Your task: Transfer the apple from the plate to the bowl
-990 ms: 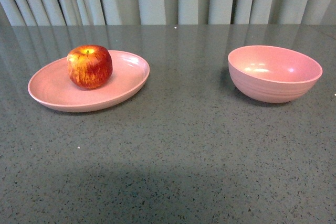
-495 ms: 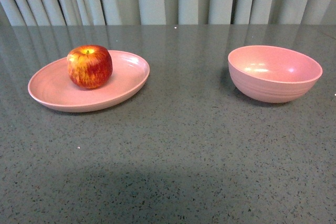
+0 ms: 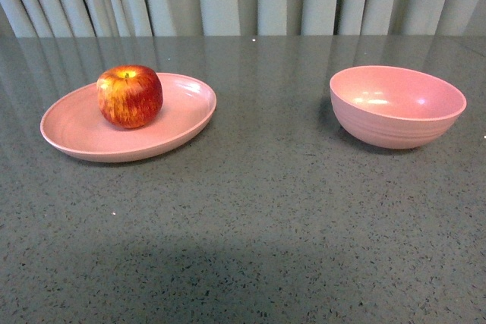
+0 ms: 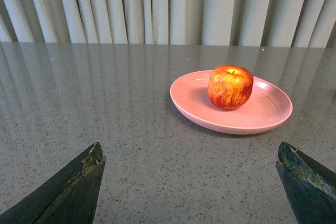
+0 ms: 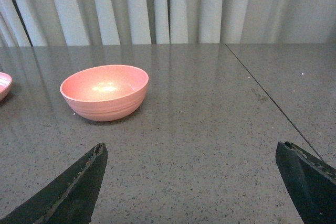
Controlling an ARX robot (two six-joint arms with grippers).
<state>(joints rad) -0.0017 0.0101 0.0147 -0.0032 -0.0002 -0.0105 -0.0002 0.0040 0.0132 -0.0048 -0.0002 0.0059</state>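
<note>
Red apple [image 3: 130,95], yellow-streaked with a yellow stem dimple, is seen on the pink plate [image 3: 76,138] ahead of the wide-spread, empty left hand [image 4: 189,151]; right hand [image 5: 190,150] likewise wide.

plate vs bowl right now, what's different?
Shape: the plate is wide and shallow; the bowl is deeper and narrower, with faint ridges on its outside.
Load: the plate carries the apple; the bowl holds nothing.
Place: in the front view the plate sits left, the bowl right, well apart.
Shared: both are round, glossy pink, upright on the grey table.
</note>
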